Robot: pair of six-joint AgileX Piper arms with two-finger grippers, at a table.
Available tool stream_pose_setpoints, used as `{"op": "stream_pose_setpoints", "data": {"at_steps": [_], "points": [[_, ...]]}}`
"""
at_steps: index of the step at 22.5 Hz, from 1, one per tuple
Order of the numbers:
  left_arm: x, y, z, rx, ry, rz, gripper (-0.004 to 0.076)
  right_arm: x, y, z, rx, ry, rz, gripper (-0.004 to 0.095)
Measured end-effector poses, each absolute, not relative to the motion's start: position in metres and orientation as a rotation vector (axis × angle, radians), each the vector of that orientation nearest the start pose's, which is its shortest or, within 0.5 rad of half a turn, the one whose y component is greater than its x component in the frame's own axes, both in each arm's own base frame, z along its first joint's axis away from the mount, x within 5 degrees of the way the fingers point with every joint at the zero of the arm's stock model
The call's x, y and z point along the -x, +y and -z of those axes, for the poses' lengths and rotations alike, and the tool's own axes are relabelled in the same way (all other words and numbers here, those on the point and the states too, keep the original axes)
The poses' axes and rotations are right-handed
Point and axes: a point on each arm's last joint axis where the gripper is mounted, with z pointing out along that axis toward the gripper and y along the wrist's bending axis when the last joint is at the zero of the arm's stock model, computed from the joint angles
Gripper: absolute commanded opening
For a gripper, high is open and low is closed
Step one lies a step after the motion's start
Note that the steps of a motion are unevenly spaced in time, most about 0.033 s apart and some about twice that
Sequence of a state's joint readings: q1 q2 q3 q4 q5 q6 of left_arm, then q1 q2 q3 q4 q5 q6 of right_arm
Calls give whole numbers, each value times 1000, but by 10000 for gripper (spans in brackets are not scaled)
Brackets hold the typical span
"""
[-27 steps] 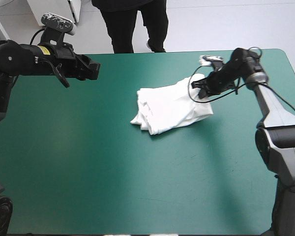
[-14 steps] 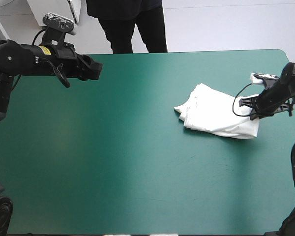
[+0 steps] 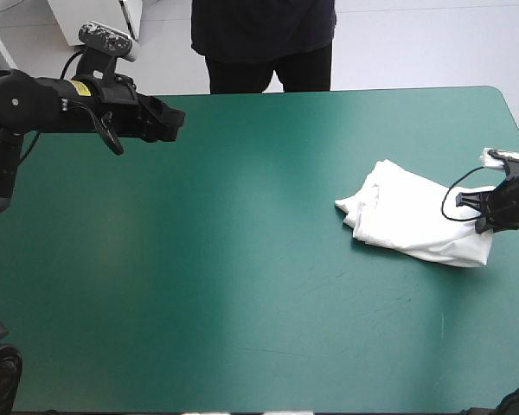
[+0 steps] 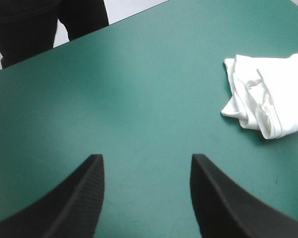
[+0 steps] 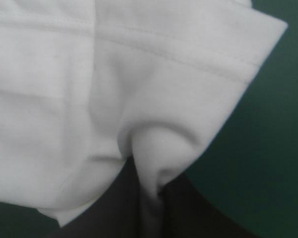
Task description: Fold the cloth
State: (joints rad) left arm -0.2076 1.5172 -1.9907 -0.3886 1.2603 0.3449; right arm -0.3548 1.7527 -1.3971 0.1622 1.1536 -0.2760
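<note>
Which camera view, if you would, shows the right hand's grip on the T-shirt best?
The right wrist view: it shows a fold of the T-shirt pinched between the right hand's shut fingers. The high view shows the hand at the bundle's edge, grip unclear; the left wrist view shows some of the cloth but not the right hand.

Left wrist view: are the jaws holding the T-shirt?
No, the left gripper has its jaws open above bare teal-green cover; the T-shirt lies apart.
</note>
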Motion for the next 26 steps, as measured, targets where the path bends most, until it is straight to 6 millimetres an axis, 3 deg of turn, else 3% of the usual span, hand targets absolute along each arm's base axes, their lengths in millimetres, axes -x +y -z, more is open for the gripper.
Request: {"op": "stream_pose_setpoints", "data": {"at_steps": [7, 10, 13, 17, 22, 26], "points": [[-277, -92, -506, -670, 2120, 405, 385, -326, -115, -244, -266, 2982, -62, 6], [-277, -92, -506, -671, 2119, 407, 385, -324, -119, -244, -305, 2983, -72, 84], [-277, -93, -506, -672, 2117, 418, 385, -321, -121, -247, -346, 2978, -118, 272], [-276, -95, -507, -685, 2104, 452, 384, -314, -119, -259, -341, 2963, -111, 491], [-270, -95, -512, -694, 2083, 452, 385, -303, -116, -285, -327, 2896, -50, 513], [-257, -92, -521, -694, 2050, 445, 385, -297, -103, -333, -327, 2724, -148, 513]]}}
